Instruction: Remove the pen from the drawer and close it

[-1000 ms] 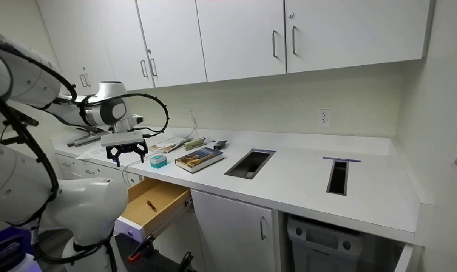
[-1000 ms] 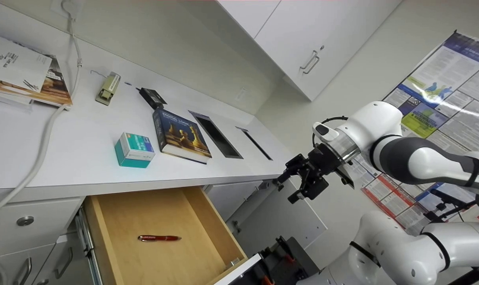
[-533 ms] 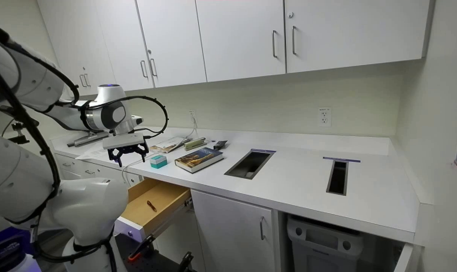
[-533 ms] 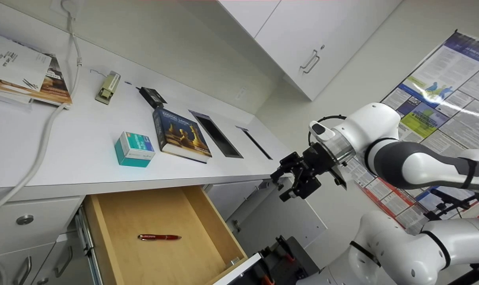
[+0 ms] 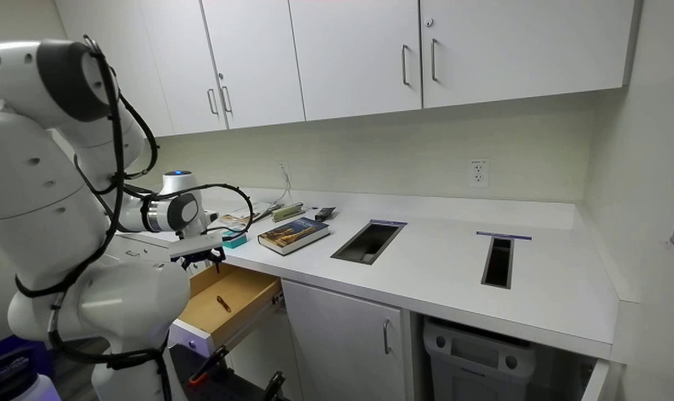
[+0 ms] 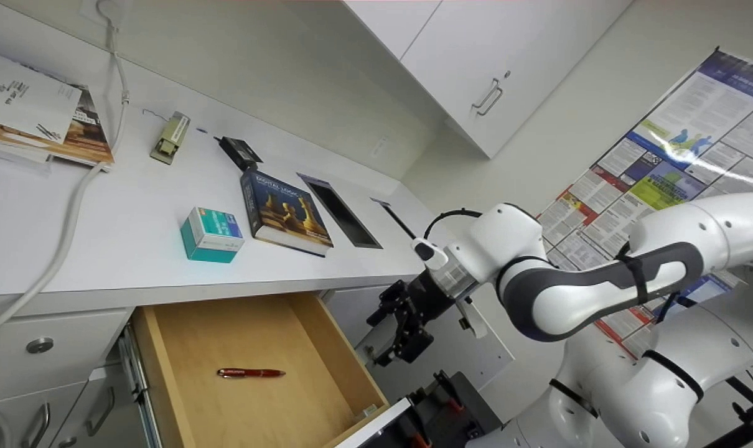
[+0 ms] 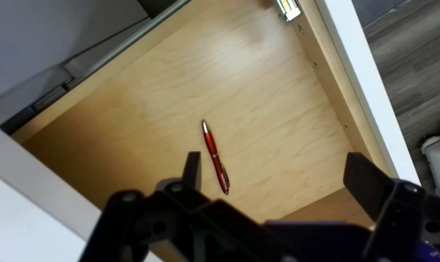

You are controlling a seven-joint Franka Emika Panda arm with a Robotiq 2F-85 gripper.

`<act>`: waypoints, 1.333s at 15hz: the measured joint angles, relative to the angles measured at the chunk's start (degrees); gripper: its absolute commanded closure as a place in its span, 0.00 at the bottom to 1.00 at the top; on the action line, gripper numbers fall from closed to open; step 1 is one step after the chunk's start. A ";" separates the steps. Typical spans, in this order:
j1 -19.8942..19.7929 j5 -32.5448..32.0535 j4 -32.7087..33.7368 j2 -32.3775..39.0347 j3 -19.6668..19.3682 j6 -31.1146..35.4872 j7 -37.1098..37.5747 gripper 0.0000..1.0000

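Note:
The drawer (image 6: 258, 330) is pulled open under the counter, with a tan wooden inside; it also shows in the wrist view (image 7: 278, 102) and in an exterior view (image 5: 245, 284). A red pen (image 6: 251, 373) with a silver tip lies flat on its floor, also seen in the wrist view as a pen (image 7: 215, 156) and in an exterior view as a small dark pen (image 5: 223, 303). My gripper (image 6: 379, 341) is open and empty, above and beside the drawer's side wall. In the wrist view my gripper (image 7: 274, 155) points down over the drawer, the pen appearing near its left finger.
On the counter (image 6: 134, 267) stand a teal-and-white box (image 6: 213, 236), a thick book (image 6: 289, 214) and a green stapler-like object (image 6: 170, 138). The counter edge overhangs the drawer's back. Black clamps (image 5: 211, 362) stand beside the drawer front. A white cable (image 6: 71, 224) hangs over the edge.
My gripper has come down and closer to the drawer; in an exterior view it has moved left and down. The pen, drawer and counter items have not moved.

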 measured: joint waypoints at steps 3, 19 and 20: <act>0.33 4.68 2.12 10.29 1.04 6.17 -5.90 0.00; -12.24 -17.24 16.18 33.61 11.10 10.12 -2.78 0.00; -12.75 -18.97 16.42 33.81 11.51 10.12 -2.19 0.00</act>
